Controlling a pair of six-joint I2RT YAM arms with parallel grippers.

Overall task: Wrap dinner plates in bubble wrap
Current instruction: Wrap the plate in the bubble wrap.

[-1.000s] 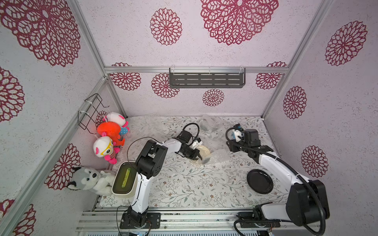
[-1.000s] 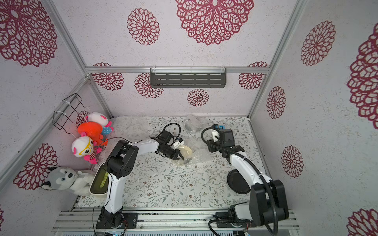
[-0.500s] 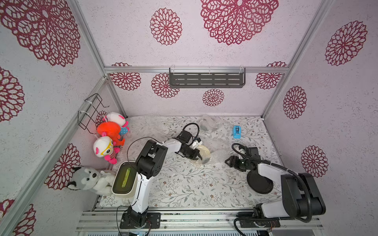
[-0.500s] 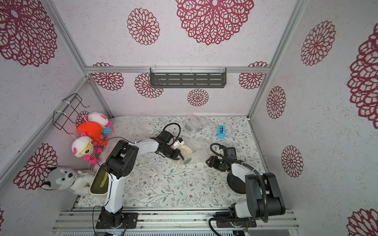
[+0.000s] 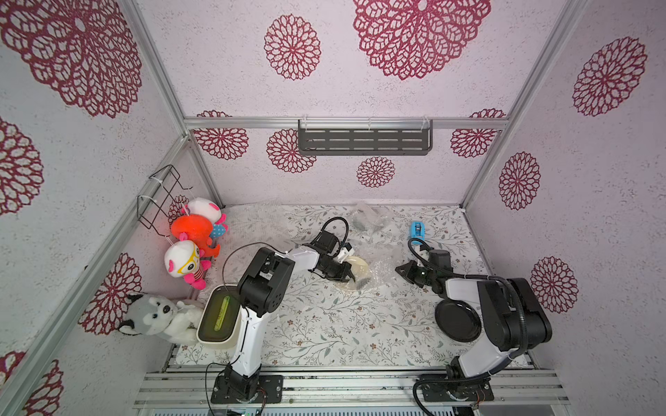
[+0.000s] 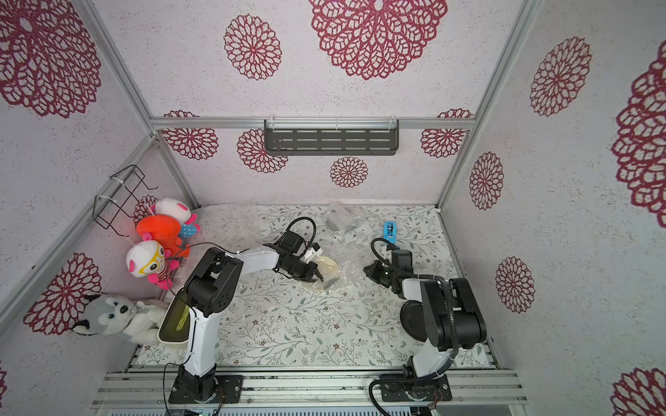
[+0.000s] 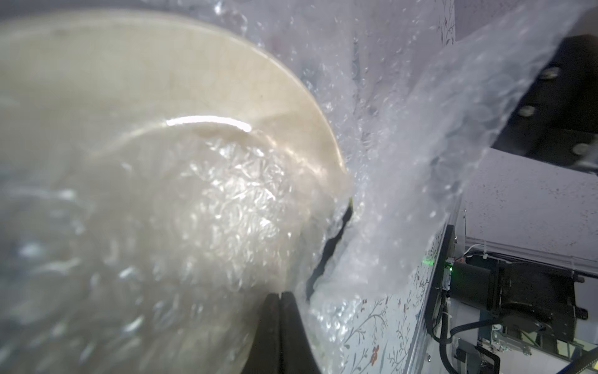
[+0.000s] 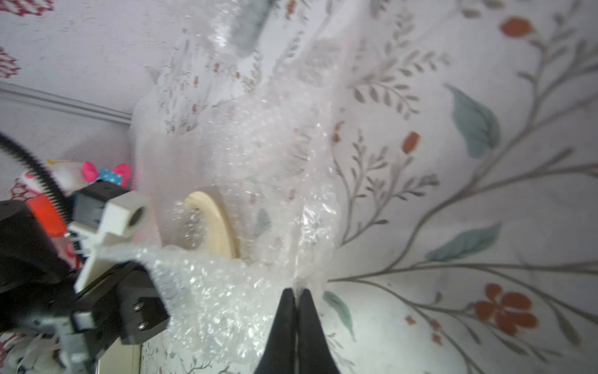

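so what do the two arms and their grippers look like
Both alike: white links between bulky black joint housings, mounted on a silver rail. Black cables loop off the left arm and right arm. The left gripper and right gripper have slim black tapering fingers.

Cream plate (image 5: 357, 268), mid-table, is partly enclosed by crumpled bubble wrap (image 5: 380, 275), and the left gripper (image 5: 346, 276) is positioned over it. Black plate (image 5: 457, 320) is laid unwrapped at front right. Blue tape dispenser (image 5: 417, 230) is set further back.
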